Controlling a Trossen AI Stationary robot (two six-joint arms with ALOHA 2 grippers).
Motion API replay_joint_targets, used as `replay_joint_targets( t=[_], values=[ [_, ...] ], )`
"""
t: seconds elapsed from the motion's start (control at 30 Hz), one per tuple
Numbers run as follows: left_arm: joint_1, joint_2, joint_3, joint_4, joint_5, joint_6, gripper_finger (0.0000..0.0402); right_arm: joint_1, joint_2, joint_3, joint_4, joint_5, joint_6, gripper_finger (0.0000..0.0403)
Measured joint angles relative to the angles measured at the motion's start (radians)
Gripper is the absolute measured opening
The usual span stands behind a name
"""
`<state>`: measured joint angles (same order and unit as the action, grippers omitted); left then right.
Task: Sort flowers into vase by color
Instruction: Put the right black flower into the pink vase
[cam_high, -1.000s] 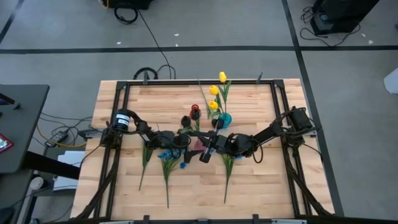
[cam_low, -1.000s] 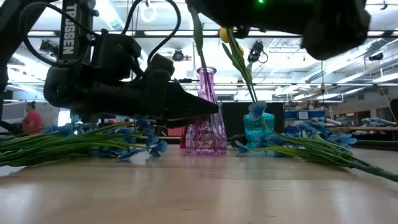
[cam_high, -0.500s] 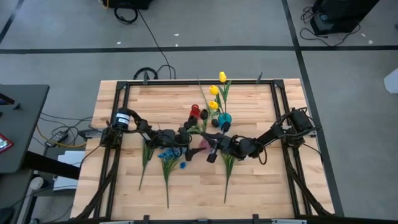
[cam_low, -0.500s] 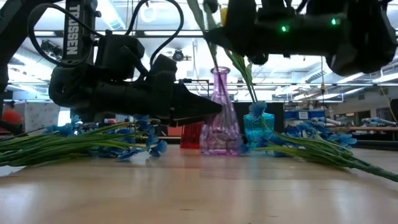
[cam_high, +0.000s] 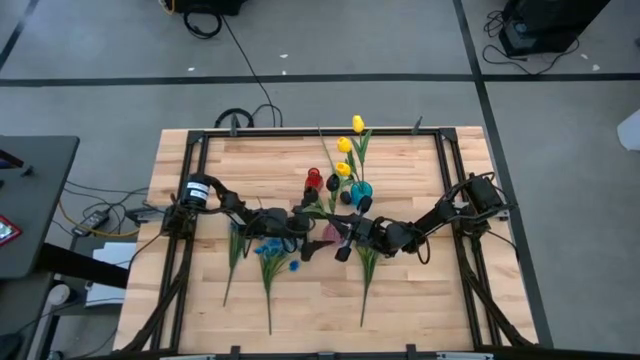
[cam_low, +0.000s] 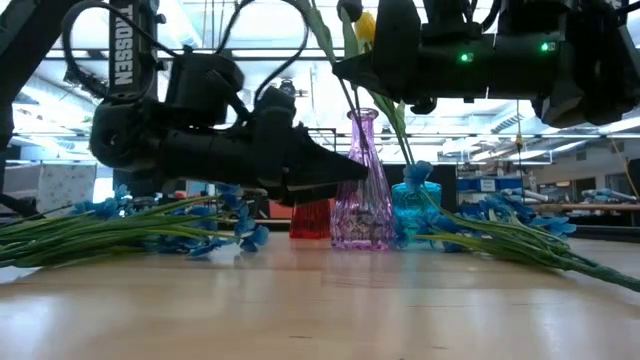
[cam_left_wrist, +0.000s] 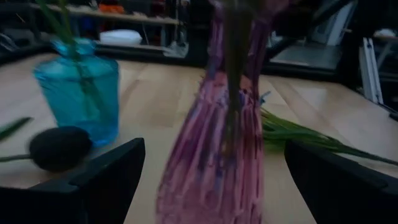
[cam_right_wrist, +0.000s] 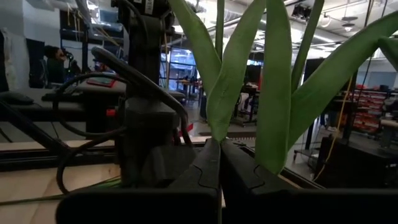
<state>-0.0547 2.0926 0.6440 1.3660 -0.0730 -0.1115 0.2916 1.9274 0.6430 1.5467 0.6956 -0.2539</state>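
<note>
A purple glass vase stands on the table between the two fingers of my open left gripper, which reaches in level from the left. My right gripper hangs above the vase, shut on a flower with broad green leaves. That flower's stem runs down into the vase's neck, and a dark bud shows at its top. Behind the purple vase, a teal vase holds yellow tulips, and a red vase stands beside it. Blue flowers lie flat on the table. My left gripper's fingers stand level on either side of the purple vase's lower body; I cannot tell whether either one touches it. My right gripper pinches the flower's stem where the leaves start between its shut fingers, coming almost level from the right. The flower stands near upright, its lower stem inside the purple vase.
More blue flowers lie under my right arm and along the left. A dark tulip bud lies beside the teal vase. The table's dark frame runs along the far edge. Bare wood lies toward the near edge.
My right gripper has come down over the purple vase with the flower, and the bud has swung toward the table's right. The purple vase has slid a little toward the right edge, staying between my left gripper's fingers.
</note>
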Motion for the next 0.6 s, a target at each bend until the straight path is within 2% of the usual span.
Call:
replay_joint_targets(
  t=[0.23,0.6],
  values=[
    [-0.001,0.000,0.107,-0.174,0.025,0.032,0.0395,0.000,0.000,0.000,0.000,-0.008,0.018,0.0015],
    [-0.001,0.000,0.118,-0.191,0.022,0.067,0.0392,0.009,0.000,0.000,0.000,-0.007,0.016,0.0016]
  ],
)
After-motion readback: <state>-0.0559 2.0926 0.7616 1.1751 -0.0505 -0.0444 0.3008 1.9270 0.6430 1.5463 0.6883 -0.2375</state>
